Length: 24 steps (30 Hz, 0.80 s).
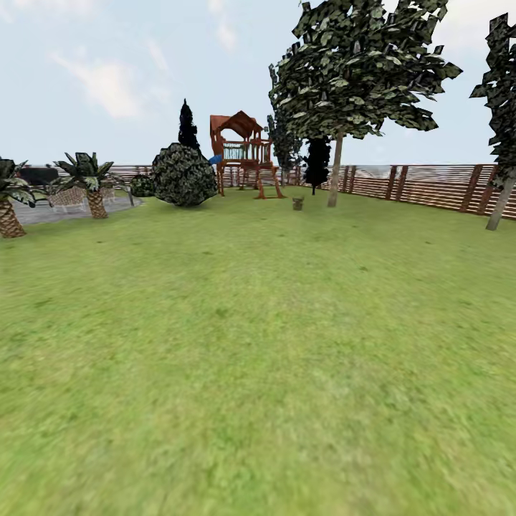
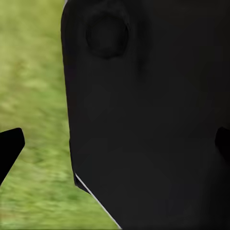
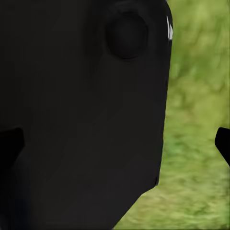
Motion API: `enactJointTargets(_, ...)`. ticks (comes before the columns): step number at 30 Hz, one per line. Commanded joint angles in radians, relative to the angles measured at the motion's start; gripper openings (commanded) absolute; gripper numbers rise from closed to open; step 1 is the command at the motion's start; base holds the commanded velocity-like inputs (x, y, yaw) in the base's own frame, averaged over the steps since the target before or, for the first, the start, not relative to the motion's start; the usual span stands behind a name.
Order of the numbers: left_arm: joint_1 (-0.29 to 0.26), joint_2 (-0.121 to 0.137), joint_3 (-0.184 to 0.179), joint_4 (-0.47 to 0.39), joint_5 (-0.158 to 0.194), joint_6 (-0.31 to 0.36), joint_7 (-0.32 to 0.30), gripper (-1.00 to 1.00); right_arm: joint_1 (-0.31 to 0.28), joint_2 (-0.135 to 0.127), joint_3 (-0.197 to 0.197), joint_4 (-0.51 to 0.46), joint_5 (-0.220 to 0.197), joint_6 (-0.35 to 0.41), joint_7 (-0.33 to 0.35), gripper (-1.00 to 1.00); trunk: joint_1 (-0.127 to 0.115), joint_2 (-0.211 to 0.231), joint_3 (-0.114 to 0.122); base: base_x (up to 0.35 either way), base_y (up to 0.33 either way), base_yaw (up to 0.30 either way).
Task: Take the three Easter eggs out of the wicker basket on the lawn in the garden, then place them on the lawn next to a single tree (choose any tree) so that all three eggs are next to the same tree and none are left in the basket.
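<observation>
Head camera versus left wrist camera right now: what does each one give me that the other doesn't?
Head view alone: the wicker basket, small and far off on the lawn, close to the tree, with the play tower and fence behind. Eggs too small to tell. Left wrist view alone: a dark robot body part close up, and one finger of the left hand; its other fingertip sits against that dark part. Both share the green grass.
</observation>
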Motion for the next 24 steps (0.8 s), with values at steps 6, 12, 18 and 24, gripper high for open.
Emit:
enactJointTargets(6, -0.017, -0.024, 0.0, -0.028, -0.008, 0.008, -0.003, 1.0, -0.021, 0.034, -0.009, -0.012, -0.001, 0.011, 0.007, 1.0, -0.011, 0.021, 0.009, 0.0, 0.0, 0.0)
enactJointTargets(12, -0.017, -0.022, 0.001, -0.033, -0.008, 0.009, -0.003, 1.0, -0.022, 0.032, -0.009, -0.036, 0.001, 0.008, 0.009, 1.0, -0.034, 0.063, 0.028, 0.0, 0.0, 0.0)
enactJointTargets(18, -0.017, -0.015, 0.002, -0.063, -0.006, 0.01, -0.003, 1.0, -0.022, 0.029, -0.011, -0.129, 0.002, 0.005, 0.009, 1.0, -0.057, 0.105, 0.047, 0.0, 0.0, 0.0)
enactJointTargets(24, -0.017, -0.015, 0.002, -0.066, -0.006, 0.011, -0.003, 1.0, -0.022, 0.031, -0.009, -0.12, 0.003, -0.224, 0.009, 1.0, -0.08, 0.147, 0.065, 0.0, 0.0, 0.0)
